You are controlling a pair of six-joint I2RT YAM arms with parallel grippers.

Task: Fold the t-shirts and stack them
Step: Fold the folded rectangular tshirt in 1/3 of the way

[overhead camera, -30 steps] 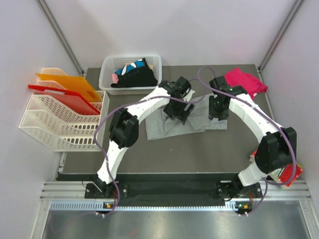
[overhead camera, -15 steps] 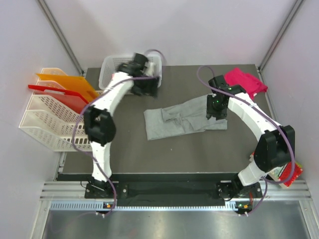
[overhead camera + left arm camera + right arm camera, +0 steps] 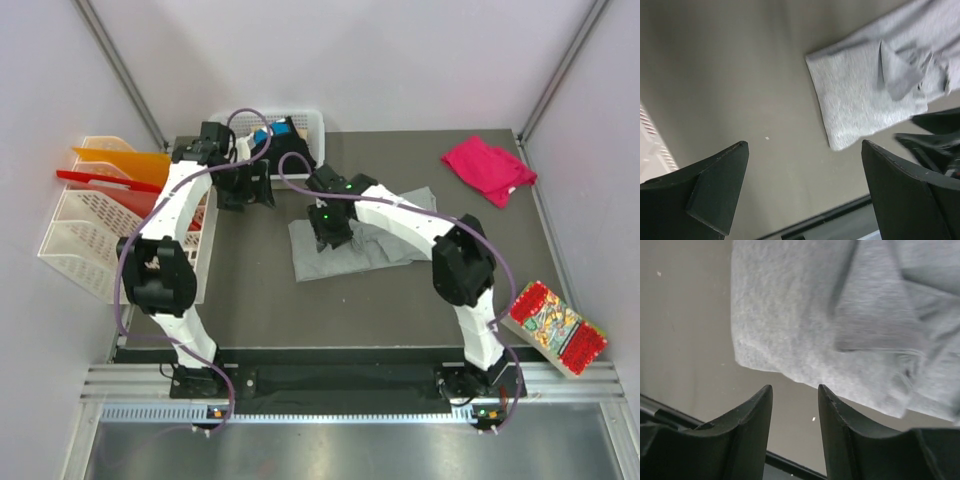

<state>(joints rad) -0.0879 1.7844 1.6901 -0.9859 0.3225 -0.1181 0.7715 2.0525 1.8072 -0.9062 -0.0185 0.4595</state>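
The light grey t-shirt (image 3: pixel 385 240) lies crumpled and part folded in the middle of the dark table. My right gripper (image 3: pixel 326 232) hovers over its left end, open and empty. In the right wrist view the right gripper (image 3: pixel 792 400) sits just off the shirt's (image 3: pixel 830 315) near edge. My left gripper (image 3: pixel 250 190) is wide open and empty, left of the shirt beside the basket. In the left wrist view the left gripper (image 3: pixel 805 185) is over bare table and the shirt (image 3: pixel 865 95) lies beyond it. The magenta-pink t-shirt (image 3: pixel 490 165) lies at the back right. Black shirts with blue-white patches (image 3: pixel 285 135) sit in the basket.
A white basket (image 3: pixel 314 120) stands at the back, partly hidden by the left arm. A white file rack (image 3: pixel 90 245) with an orange folder (image 3: pixel 125 160) and a red folder (image 3: pixel 100 182) stands at the left. A red patterned snack packet (image 3: pixel 555 325) lies at the right front edge.
My right arm has swung left from the shirt's right end to its left end. My left arm has moved from the basket down and left. The snack packet now shows.
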